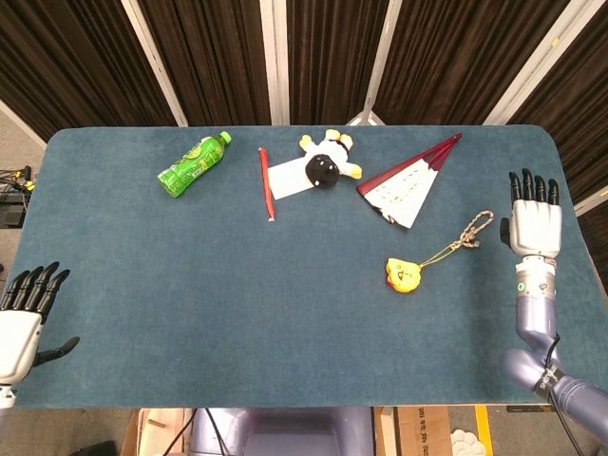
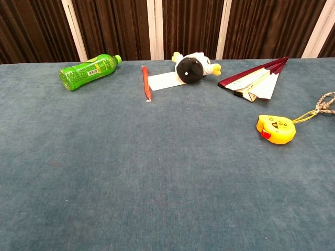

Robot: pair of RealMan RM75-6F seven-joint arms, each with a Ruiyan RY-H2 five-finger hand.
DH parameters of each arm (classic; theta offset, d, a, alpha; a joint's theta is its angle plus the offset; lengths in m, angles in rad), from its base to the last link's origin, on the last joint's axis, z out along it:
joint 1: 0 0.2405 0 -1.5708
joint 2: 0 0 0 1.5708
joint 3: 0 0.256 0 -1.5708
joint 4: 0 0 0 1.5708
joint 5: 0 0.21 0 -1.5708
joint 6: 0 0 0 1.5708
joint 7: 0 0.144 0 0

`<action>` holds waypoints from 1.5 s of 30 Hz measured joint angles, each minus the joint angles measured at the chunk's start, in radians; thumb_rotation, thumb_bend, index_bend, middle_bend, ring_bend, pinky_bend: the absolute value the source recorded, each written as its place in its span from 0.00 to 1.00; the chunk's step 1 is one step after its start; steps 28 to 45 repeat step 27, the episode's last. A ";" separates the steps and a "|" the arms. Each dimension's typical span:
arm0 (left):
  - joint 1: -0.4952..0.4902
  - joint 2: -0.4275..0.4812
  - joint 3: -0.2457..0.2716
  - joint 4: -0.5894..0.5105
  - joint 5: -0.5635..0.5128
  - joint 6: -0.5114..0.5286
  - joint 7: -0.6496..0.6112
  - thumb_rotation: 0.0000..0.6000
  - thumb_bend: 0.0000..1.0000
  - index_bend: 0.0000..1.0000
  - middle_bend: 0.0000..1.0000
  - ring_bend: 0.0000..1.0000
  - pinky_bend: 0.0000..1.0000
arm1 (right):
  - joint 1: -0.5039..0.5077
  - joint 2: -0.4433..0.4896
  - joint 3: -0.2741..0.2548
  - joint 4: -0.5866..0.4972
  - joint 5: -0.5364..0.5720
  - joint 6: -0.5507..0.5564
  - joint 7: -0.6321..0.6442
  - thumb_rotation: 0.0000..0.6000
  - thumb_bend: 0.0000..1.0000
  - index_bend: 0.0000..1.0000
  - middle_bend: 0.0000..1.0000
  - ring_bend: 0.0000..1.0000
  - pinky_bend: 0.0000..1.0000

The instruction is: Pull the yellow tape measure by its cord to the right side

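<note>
Although both hands are shown in the head view, neither is seen in the chest view, where the braided loop of the cord (image 2: pixel 325 103) is cut off by the right edge. The left hand (image 1: pixel 23 318) is partly cropped at the lower left corner; its fingers are held apart and nothing is gripped. The right hand (image 1: pixel 533 220) is held at the table's right edge with fingers straight and spread, empty, just beside the cord's loop but apart from it. The yellow tape measure (image 1: pixel 402 275) is found on the blue table (image 1: pixel 190 304), right of centre, with the cord laid slack from it up toward the right. Behind it, a folded fan (image 1: pixel 410 180) is spread near the far edge. Further left, a plush toy (image 1: pixel 325 164) is set on a white card (image 1: pixel 285 178), with a red pencil (image 1: pixel 267 183) beside it and a green bottle (image 1: pixel 193 163) lying on its side.
</note>
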 measured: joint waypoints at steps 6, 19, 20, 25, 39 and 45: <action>0.004 0.002 0.002 0.002 0.012 0.013 -0.004 1.00 0.00 0.00 0.00 0.00 0.00 | -0.044 0.052 -0.003 -0.149 -0.003 0.052 0.013 1.00 0.44 0.00 0.00 0.00 0.01; 0.011 -0.003 0.005 0.022 0.041 0.042 0.003 1.00 0.00 0.00 0.00 0.00 0.00 | -0.292 0.215 -0.252 -0.508 -0.458 0.296 0.220 1.00 0.24 0.00 0.00 0.00 0.00; 0.011 -0.004 0.005 0.024 0.041 0.041 0.007 1.00 0.00 0.00 0.00 0.00 0.00 | -0.313 0.224 -0.278 -0.514 -0.496 0.318 0.232 1.00 0.24 0.00 0.00 0.00 0.00; 0.014 -0.008 0.004 0.031 0.038 0.044 0.026 1.00 0.00 0.00 0.00 0.00 0.00 | -0.418 0.258 -0.371 -0.500 -0.621 0.441 0.297 1.00 0.24 0.00 0.00 0.00 0.00; 0.017 -0.008 0.002 0.030 0.034 0.048 0.024 1.00 0.00 0.00 0.00 0.00 0.00 | -0.437 0.261 -0.382 -0.475 -0.635 0.459 0.314 1.00 0.24 0.00 0.00 0.00 0.00; 0.017 -0.008 0.002 0.030 0.034 0.048 0.024 1.00 0.00 0.00 0.00 0.00 0.00 | -0.437 0.261 -0.382 -0.475 -0.635 0.459 0.314 1.00 0.24 0.00 0.00 0.00 0.00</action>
